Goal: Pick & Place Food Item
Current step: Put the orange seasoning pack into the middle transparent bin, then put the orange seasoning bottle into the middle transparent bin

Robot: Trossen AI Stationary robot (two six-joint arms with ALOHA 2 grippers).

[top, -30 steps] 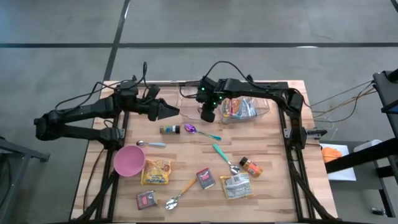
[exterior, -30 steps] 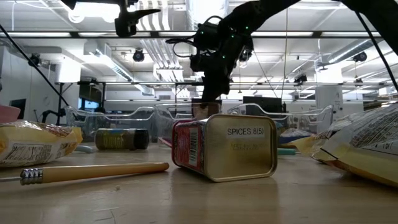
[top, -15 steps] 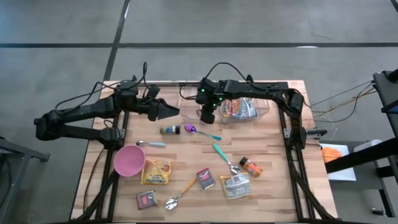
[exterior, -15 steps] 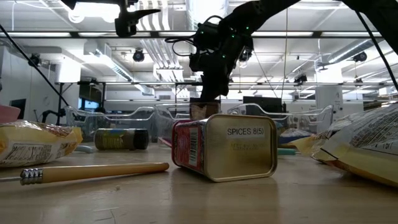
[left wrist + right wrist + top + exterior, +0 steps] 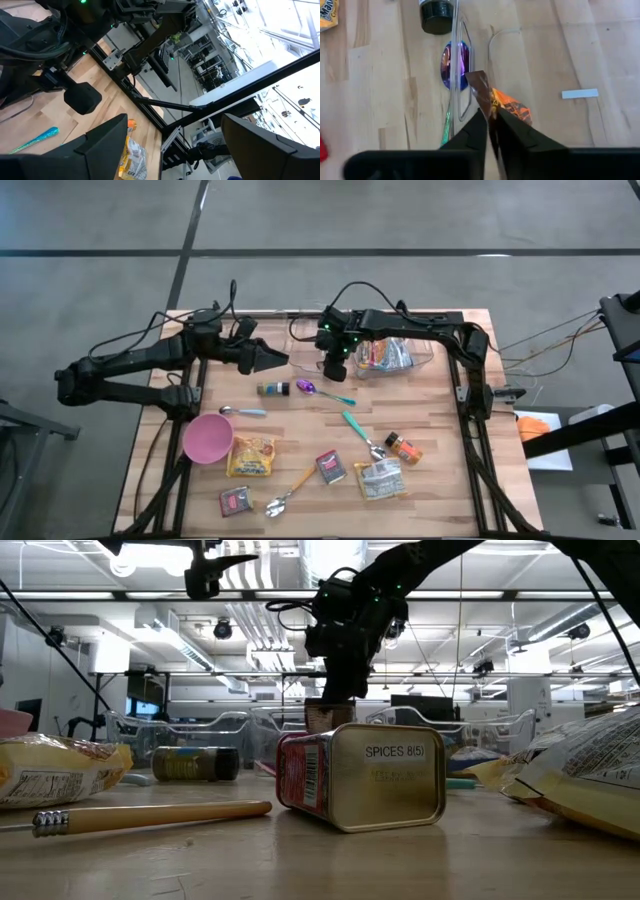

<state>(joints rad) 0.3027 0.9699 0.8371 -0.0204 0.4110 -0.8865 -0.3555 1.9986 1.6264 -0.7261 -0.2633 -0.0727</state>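
Note:
A brown and orange packet [image 5: 506, 106] hangs from my right gripper [image 5: 492, 125], which is shut on it and slants downward. The gripper [image 5: 335, 362] is over a clear container [image 5: 420, 362] at the table's far side; a separate container to its right holds other snack packets [image 5: 385, 352]. In the low view the packet [image 5: 322, 715] shows just under the gripper [image 5: 338, 690], and a red spice tin [image 5: 360, 775] hides its lower end. My left gripper [image 5: 272, 358] waits open in the air at the far left, holding nothing. My right gripper pinches the packet's upper part [image 5: 492, 102] between its two fingers [image 5: 476, 129], coming from above at a slant. The packet hangs below the fingers beside the container's rim [image 5: 455, 65]. Whether its lower end rests on anything is hidden.
A purple spoon [image 5: 308, 387] and a dark jar [image 5: 273, 388] lie just in front of the container. Nearer lie a teal spoon [image 5: 355, 425], an orange jar [image 5: 403, 446] with a black lid, a pink bowl [image 5: 208, 438], a yellow packet [image 5: 250, 455], two tins and another packet [image 5: 380, 478].
My right gripper has tipped slightly over the container while staying in place, the packet still between its fingers.

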